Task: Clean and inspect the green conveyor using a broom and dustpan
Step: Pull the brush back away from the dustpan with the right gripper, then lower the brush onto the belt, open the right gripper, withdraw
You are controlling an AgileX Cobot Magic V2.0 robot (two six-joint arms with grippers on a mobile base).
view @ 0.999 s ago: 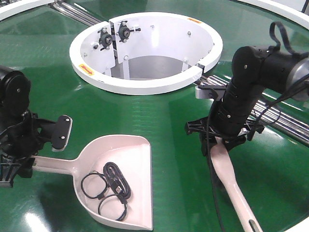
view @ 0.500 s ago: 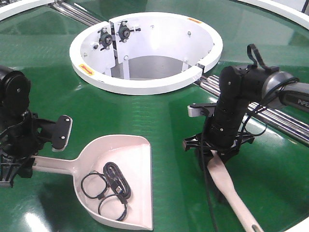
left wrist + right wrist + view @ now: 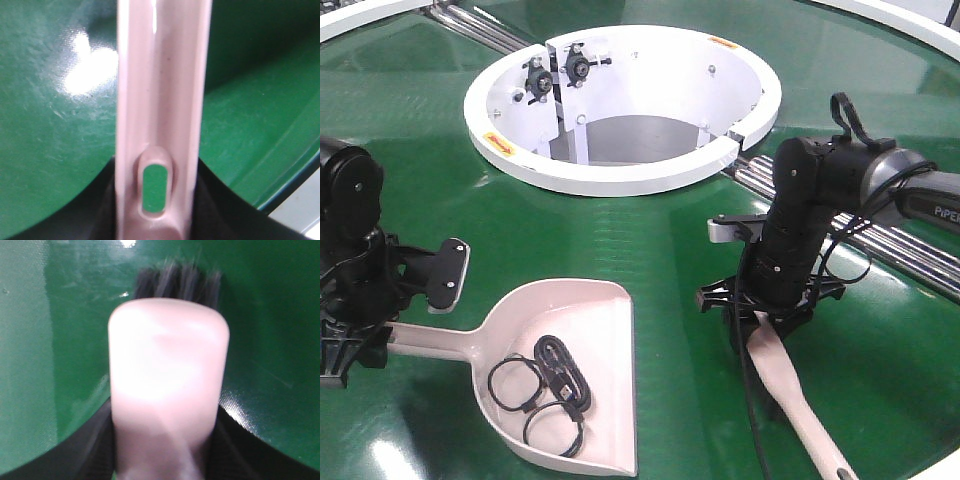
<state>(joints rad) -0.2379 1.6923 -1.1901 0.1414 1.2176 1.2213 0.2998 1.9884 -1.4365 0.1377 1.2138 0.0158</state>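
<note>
The dustpan [image 3: 555, 310] lies on the green conveyor [image 3: 660, 240] at the front left, with a coiled black cable [image 3: 552, 385] inside it. My left gripper [image 3: 368, 342] is shut on its handle; the left wrist view shows the slotted handle [image 3: 160, 100] between the dark jaws of the left gripper [image 3: 155, 212]. At the right, my right gripper [image 3: 767, 312] is shut on the broom [image 3: 795, 390], whose handle trails toward the front edge. In the right wrist view the broom's pale back [image 3: 167, 365] fills the right gripper [image 3: 162, 452], dark bristles [image 3: 177, 282] on the belt beyond.
The white ring hub [image 3: 620, 175] stands behind both arms at the centre. Steel rollers [image 3: 890, 245] run along the belt seam behind the right arm, and more rollers [image 3: 480, 25] show at the back left.
The right arm has swung left with the broom, nearer the dustpan, mostly in the first half second. The left arm, dustpan and cable have not moved.
</note>
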